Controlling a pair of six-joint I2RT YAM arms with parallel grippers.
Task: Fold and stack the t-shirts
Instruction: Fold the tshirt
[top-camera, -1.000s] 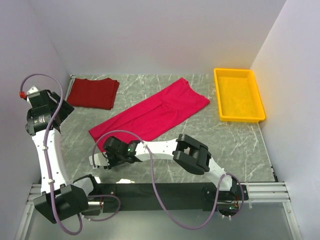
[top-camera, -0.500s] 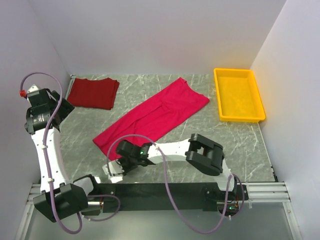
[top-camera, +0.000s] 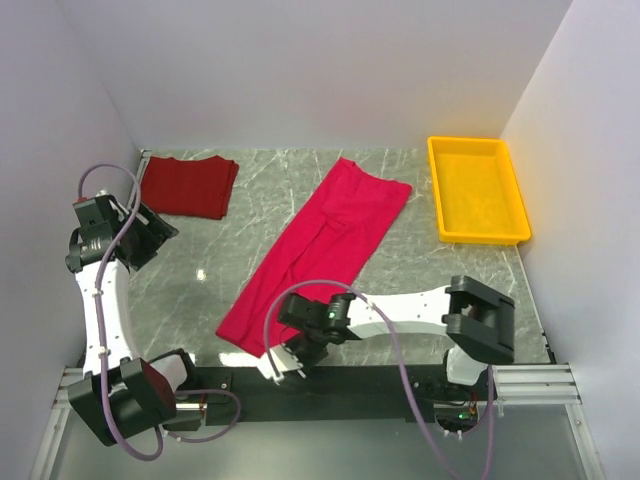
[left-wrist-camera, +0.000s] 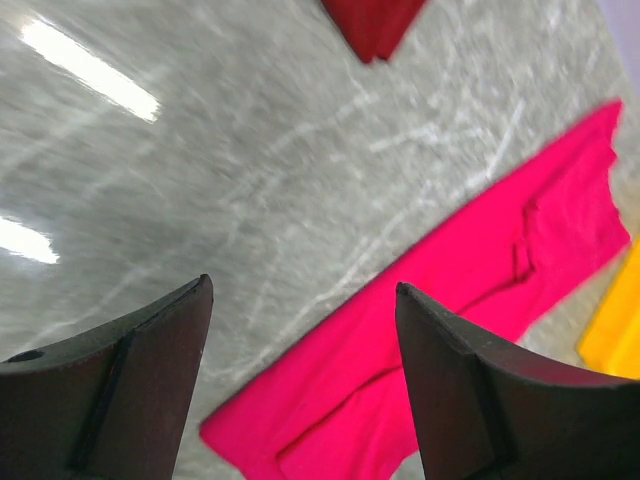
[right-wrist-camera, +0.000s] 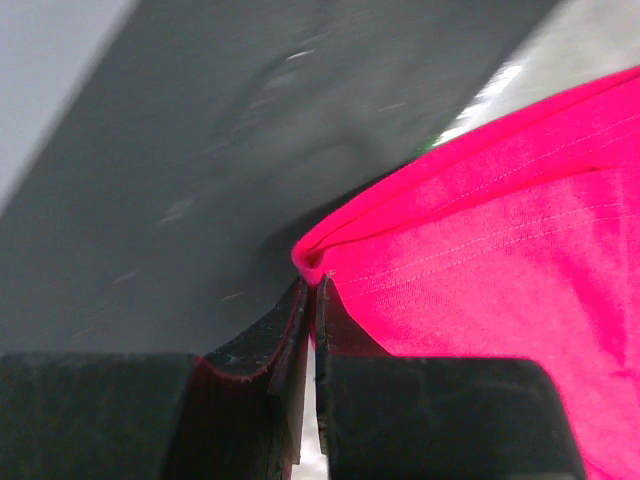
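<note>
One crimson-pink t-shirt (top-camera: 316, 252) — narrow strip, perhaps double-layered.

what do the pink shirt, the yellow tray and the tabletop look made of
Pink shirt: soft matte knit cloth, likely cotton jersey; it creases, and the right wrist view shows stitched hem rows.
Yellow tray: probably moulded plastic, smooth, uniform colour, raised rim.
Tabletop: grey marble-look surface, white veins, glossy glare; stone or laminate, cannot tell.
</note>
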